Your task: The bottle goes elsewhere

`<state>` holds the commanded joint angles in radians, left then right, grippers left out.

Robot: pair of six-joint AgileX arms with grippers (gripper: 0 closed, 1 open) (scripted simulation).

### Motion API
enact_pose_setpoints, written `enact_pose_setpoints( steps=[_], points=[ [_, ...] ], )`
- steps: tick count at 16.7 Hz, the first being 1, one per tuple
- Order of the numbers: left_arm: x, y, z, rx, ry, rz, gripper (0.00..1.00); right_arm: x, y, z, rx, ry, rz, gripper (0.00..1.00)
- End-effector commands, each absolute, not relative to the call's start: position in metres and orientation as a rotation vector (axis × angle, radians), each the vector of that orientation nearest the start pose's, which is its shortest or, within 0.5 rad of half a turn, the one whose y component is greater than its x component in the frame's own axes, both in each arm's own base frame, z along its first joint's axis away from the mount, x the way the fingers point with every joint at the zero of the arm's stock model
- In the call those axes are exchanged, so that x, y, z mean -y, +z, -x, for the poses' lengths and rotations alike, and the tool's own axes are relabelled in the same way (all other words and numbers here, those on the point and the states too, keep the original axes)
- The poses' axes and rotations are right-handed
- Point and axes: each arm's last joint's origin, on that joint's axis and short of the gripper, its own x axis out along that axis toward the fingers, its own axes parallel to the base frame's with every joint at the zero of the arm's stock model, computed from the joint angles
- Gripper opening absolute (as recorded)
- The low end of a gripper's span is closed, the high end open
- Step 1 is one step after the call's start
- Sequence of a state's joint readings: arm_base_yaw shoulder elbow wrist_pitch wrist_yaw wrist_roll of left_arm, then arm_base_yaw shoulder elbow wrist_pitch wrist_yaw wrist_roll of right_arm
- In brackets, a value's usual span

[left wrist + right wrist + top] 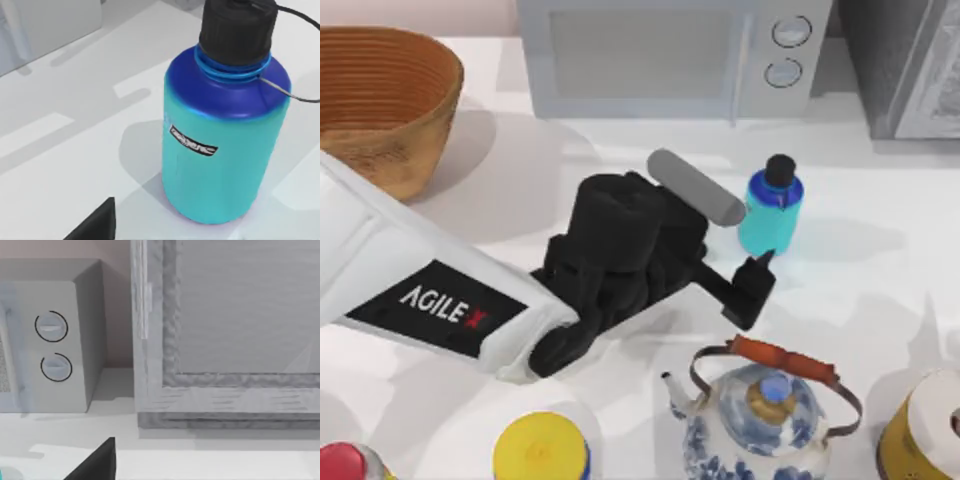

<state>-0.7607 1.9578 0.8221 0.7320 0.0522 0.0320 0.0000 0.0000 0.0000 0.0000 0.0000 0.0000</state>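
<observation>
A ribbed wicker basket sits at the tabletop's far left corner; the left arm, white-shelled with a black AgileX label, reaches across the middle; its black left end effector stands open just beside the bottle, one finger near the base, nothing held; the bottle is upright, squat and round, smooth teal with a dark blue shoulder and black screw cap, in front of the grey microwave; a yellow-lidded jar sits at the near edge; a blue-and-white patterned kettle with a brown handle stands nearer than the bottle; the right wrist view faces the microwave's two dials; whether the right end effector is open cannot be told.
</observation>
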Motion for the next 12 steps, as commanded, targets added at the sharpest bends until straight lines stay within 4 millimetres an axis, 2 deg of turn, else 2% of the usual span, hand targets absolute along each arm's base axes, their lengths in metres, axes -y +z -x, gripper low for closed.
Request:
enact_pose_setpoints(
  steps=[3,12],
  points=[
    [0.264,0.106,-0.277,-0.377,-0.792,-0.161,1.0,0.001,0.16,-0.106,0.0,0.0,0.0,1.0],
    [0.321,0.074,-0.33,-0.375,-0.794,-0.161,1.0,0.001,0.16,-0.106,0.0,0.0,0.0,1.0]
  ],
)
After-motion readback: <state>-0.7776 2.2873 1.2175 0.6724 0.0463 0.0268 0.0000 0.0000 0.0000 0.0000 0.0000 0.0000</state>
